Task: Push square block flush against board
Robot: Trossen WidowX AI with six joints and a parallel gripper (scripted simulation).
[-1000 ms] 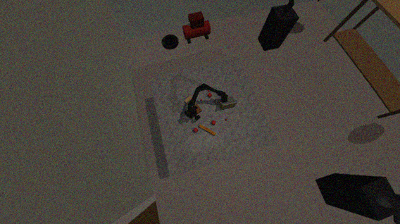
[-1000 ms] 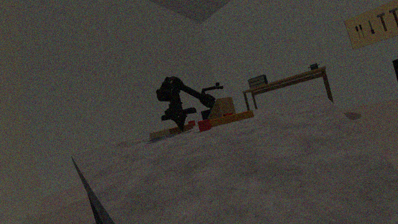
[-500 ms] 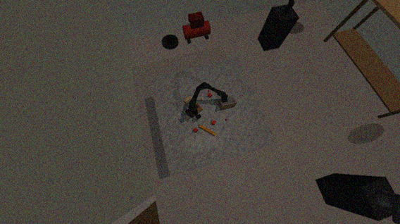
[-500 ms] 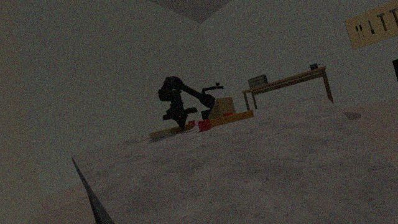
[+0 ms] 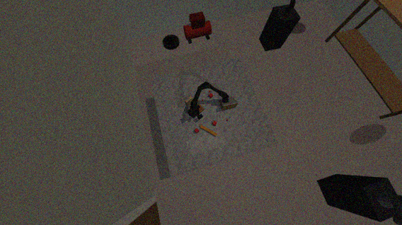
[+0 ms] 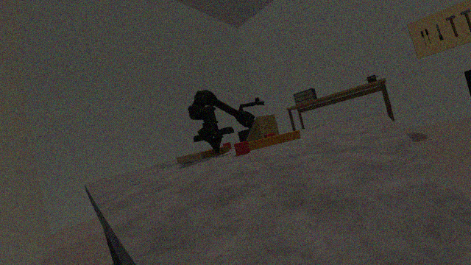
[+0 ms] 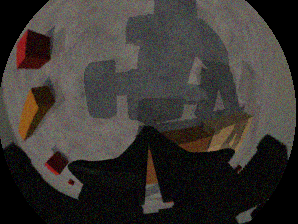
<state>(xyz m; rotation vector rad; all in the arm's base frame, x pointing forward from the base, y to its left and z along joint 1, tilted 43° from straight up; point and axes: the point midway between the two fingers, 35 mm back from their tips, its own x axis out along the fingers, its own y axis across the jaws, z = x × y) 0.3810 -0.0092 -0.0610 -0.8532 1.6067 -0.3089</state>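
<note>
The two wooden parts lie flat and close together: an orange-brown part (image 5: 200,109) (image 7: 195,145) and a pale tan part (image 5: 188,100) (image 7: 229,140). In the wrist view their far edges look nearly in line; a seam or gap is hard to judge. I cannot tell surely which is the square block and which is the board, as the arm and fingers hide much of both. My gripper (image 6: 217,151) (image 7: 148,128) is shut and empty. It points down with its tips low beside the orange-brown part; contact is unclear.
An orange stick (image 5: 207,131) (image 6: 274,140) (image 7: 31,114) and several red cubes, one of them a red cube (image 5: 214,123) (image 6: 241,148), lie on the floor beside the parts. The arm's tan base block (image 5: 229,106) (image 6: 268,124) stands behind. The image is dark and grainy.
</note>
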